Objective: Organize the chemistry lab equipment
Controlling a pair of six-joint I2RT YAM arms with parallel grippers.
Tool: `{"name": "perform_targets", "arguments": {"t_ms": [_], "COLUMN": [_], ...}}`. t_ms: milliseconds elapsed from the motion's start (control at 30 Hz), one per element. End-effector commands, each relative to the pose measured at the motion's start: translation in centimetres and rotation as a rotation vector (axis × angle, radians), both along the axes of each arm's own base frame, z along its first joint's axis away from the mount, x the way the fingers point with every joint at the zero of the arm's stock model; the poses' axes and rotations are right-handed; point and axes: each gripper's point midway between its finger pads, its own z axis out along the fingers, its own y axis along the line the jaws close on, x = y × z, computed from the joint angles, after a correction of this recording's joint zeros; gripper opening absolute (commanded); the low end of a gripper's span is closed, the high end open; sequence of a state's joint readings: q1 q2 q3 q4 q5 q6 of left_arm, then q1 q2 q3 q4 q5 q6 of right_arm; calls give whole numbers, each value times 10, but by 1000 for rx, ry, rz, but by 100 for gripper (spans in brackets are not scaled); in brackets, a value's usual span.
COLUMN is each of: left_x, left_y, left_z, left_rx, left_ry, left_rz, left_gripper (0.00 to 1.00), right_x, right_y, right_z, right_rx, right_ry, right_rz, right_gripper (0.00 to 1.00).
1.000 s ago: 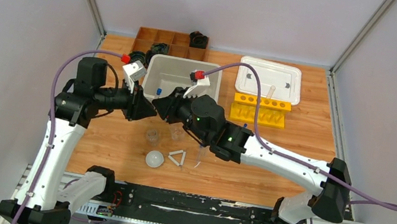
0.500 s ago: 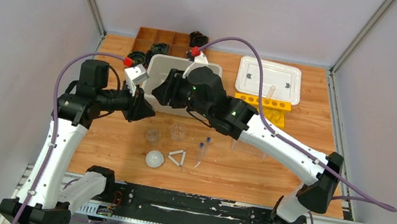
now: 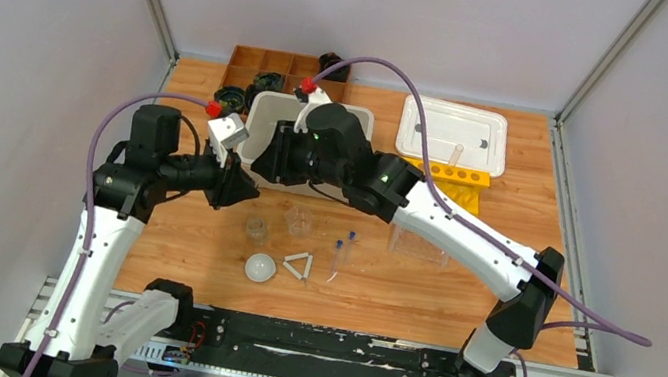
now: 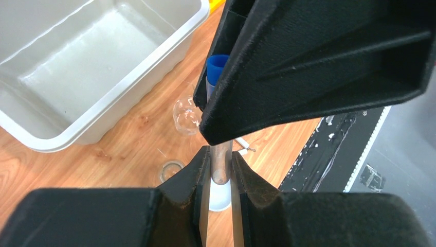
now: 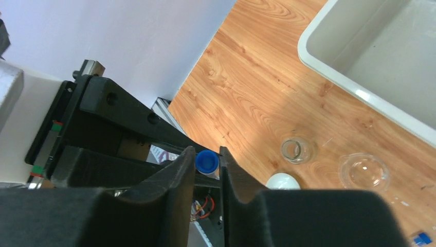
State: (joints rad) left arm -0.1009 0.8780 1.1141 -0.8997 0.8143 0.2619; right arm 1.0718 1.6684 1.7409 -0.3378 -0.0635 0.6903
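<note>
A thin clear blue-capped tube (image 4: 221, 164) stands between my two grippers above the table, left of the grey bin (image 3: 265, 117). My left gripper (image 4: 221, 177) (image 3: 247, 187) is shut on its lower end. My right gripper (image 5: 207, 159) (image 3: 263, 162) has its fingers closed on either side of the blue cap (image 5: 207, 161). Two more tubes (image 3: 340, 253) lie on the wood. Two small beakers (image 3: 255, 228) (image 3: 298, 220), the white dome (image 3: 261, 267) and the white triangle (image 3: 299, 265) sit below the grippers.
The clear rack (image 3: 419, 247) stands right of the loose tubes. The yellow rack (image 3: 457, 183) is partly hidden by my right arm. A white tray (image 3: 453, 134) sits behind it. The brown divided tray (image 3: 264, 61) with black coils is at the back left.
My right arm has swung left and farther back over the grey bin, uncovering the two tubes on the wood. My left gripper has stayed near the same spot.
</note>
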Motion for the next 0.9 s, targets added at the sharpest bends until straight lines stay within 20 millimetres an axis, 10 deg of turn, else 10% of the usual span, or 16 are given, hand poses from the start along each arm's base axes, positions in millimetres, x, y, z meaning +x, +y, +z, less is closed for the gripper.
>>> {"name": "perform_targets", "arguments": {"t_ms": [0, 100, 233, 600, 867], "left_x": [0, 2, 6, 13, 18], "left_y": [1, 2, 6, 13, 14], "left_z": [2, 2, 3, 12, 10], "left_rx": [9, 13, 24, 42, 44], "left_ry": [-37, -32, -24, -38, -16], "left_rz": [-8, 4, 49, 113, 124], "left_gripper": [4, 15, 97, 100, 100], "right_x": [1, 2, 14, 40, 33], "right_y": [-1, -8, -41, -238, -302], "right_z": [5, 1, -15, -105, -172], "right_rx": [3, -16, -114, -440, -614], "right_ry": [4, 3, -43, -104, -123], "right_rz": [42, 45, -11, -452, -612], "right_gripper": [21, 1, 0, 0, 0]}}
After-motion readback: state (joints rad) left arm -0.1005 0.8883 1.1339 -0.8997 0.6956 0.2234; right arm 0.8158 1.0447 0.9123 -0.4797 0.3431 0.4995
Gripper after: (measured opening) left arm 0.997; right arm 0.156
